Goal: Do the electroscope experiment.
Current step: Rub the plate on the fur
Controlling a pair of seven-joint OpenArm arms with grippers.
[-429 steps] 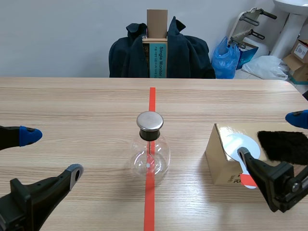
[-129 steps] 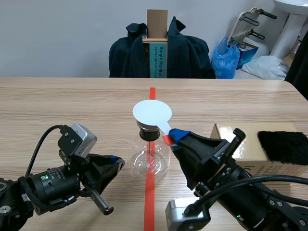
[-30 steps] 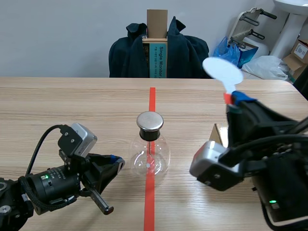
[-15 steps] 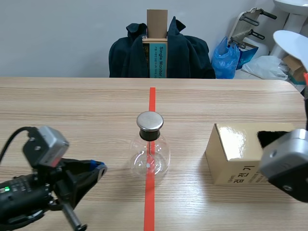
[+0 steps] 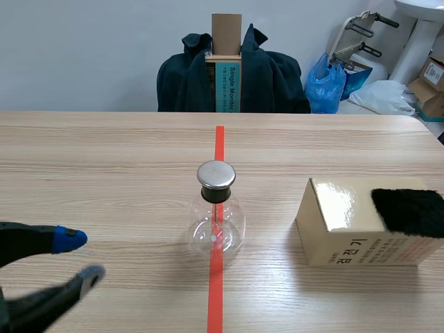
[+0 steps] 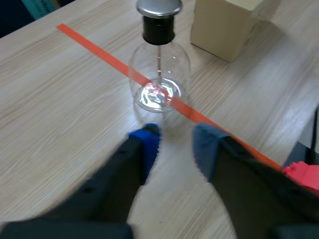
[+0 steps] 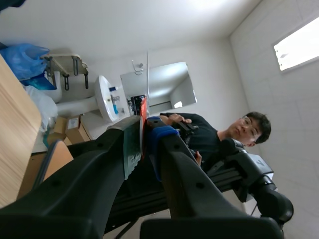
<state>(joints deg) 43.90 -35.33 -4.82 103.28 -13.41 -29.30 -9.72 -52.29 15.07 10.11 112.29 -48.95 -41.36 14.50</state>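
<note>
- Glass, round-bellied with a metal cap [image 5: 216,175]: the electroscope [image 5: 216,220] stands at the middle of the tabletop [image 5: 104,152], on the orange-red tape line [image 5: 219,146] and well in from every edge.
- Nothing touches the cap. A thin rod hangs inside the flask, but I cannot tell whether any leaves are spread.
- The left gripper [image 6: 175,144] sits near the tabletop's near-left corner, fingers spread apart and gripping nothing. The flask is just ahead of its tips, not touching.
- The right gripper [image 7: 144,134] is absent from the scene view. Its own camera points up into the room, and its pads are clamped on the red handle of a thin white disc [image 7: 147,82], seen edge-on. A person is in the background there.
- A cardboard box [image 5: 347,229] stands by the tabletop's right edge, with a black fur cloth [image 5: 409,210] on top.
- Progress, as I judge it: the disc is in hand but far from the cap, and whether it was rubbed cannot be told. Bringing it to the cap and setting it down may remain.
</note>
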